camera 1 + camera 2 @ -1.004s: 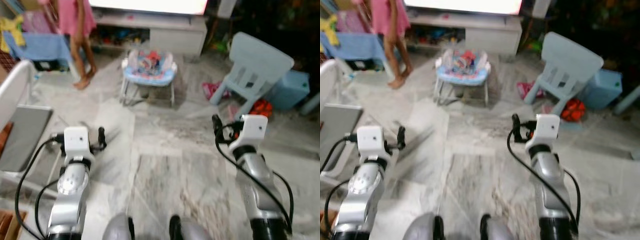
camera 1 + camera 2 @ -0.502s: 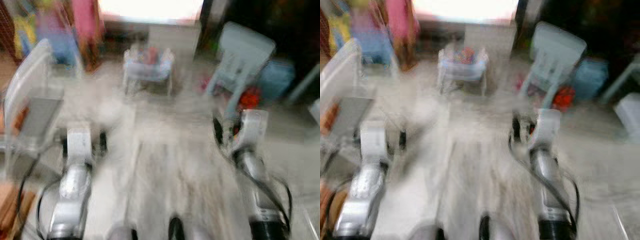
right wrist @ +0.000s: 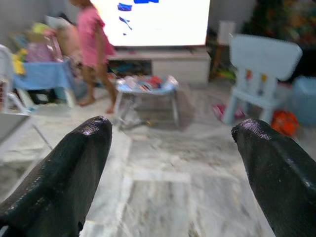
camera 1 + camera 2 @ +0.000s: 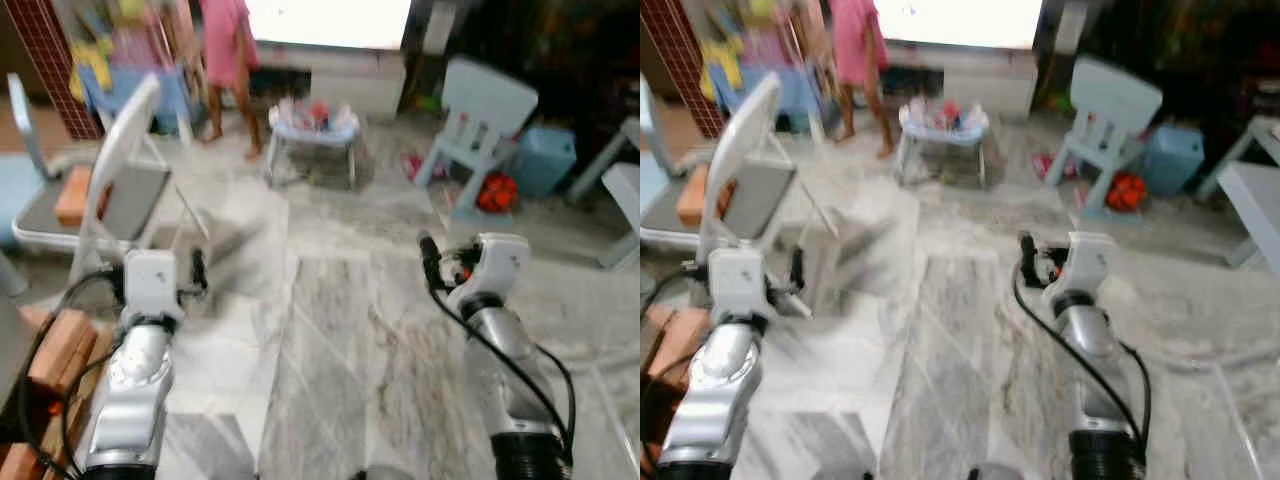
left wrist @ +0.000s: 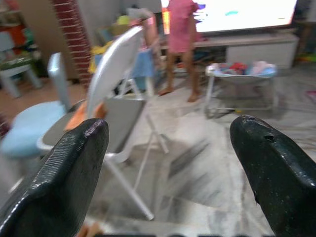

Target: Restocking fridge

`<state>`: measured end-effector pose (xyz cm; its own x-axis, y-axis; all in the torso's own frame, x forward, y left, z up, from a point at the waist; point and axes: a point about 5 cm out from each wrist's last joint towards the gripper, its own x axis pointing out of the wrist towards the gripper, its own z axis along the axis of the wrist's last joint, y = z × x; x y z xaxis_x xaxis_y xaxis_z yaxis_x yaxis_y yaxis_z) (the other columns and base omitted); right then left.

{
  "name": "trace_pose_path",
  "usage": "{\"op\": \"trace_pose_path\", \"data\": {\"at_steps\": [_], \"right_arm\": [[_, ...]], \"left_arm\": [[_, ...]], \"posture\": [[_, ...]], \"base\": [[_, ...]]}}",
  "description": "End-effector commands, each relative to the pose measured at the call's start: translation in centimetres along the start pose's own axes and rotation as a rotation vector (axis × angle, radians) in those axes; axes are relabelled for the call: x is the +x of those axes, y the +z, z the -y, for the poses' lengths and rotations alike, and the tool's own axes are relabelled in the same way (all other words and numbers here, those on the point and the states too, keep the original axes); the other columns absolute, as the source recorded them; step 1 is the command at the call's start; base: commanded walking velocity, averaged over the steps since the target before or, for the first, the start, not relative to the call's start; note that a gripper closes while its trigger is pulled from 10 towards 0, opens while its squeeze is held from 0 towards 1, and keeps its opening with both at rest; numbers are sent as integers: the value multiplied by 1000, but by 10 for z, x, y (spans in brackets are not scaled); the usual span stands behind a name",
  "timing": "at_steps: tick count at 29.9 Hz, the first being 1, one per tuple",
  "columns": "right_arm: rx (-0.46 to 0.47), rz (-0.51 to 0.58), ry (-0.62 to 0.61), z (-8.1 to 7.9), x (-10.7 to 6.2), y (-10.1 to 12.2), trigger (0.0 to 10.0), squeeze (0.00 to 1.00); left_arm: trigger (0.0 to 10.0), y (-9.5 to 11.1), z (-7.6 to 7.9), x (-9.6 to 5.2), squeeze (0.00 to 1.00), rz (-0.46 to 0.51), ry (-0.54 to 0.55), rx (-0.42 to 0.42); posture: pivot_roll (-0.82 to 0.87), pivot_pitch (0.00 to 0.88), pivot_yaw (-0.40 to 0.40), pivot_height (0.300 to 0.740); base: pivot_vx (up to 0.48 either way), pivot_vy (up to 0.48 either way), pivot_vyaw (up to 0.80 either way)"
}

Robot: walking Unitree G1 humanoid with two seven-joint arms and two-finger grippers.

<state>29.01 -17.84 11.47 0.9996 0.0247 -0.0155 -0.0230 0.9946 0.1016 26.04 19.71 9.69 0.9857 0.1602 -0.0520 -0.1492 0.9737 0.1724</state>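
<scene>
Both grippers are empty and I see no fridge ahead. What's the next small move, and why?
Probably pause or turn slowly: left gripper and right gripper are open and empty, a person stands ahead, and a folding chair crowds the left.

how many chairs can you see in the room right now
3. A white folding chair stands to the robot's left, a light blue chair seat sits just beyond it at the far left, and a small pale blue plastic chair stands ahead on the right. Others may be hidden.
</scene>
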Motion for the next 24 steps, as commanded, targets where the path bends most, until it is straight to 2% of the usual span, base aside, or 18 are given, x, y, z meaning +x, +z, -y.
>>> {"op": "trace_pose_path", "data": {"at_steps": [1,3,6,10,13,15,21,24], "right_arm": [[-5,-12,-8,5,0,-1,10000,0],[-8,-11,3,4,1,-1,10000,0],[-12,-8,23,2,1,-1,10000,0],[-16,-11,49,-3,2,-2,10000,0],[-15,-16,63,-7,4,-4,10000,0],[-16,-10,72,-9,5,-3,10000,0],[-21,4,80,-10,11,1,10000,0],[-26,15,82,-11,15,4,10000,0]], "left_arm": [[10000,-1,6,-1,0,-21,-36,-33],[10000,-3,3,-2,0,-15,-20,0],[10000,-5,0,-1,0,-4,3,28],[10000,-6,-3,0,0,-14,18,10],[10000,-11,-3,1,0,-8,10,29],[10000,-12,-3,1,0,-18,18,3],[10000,-6,6,3,0,-11,-64,-15],[10000,-2,7,5,0,28,-72,28]], "posture": [[70,63,-31,740],[74,60,-31,740],[78,60,-36,740],[85,57,-43,740],[85,50,-46,740],[84,52,-48,740],[91,51,-46,740],[92,58,-37,740]], "base": [[0,0,0],[0,0,0],[0,432,0],[0,480,800],[0,480,800],[0,480,800],[0,480,636],[0,480,150]]}}
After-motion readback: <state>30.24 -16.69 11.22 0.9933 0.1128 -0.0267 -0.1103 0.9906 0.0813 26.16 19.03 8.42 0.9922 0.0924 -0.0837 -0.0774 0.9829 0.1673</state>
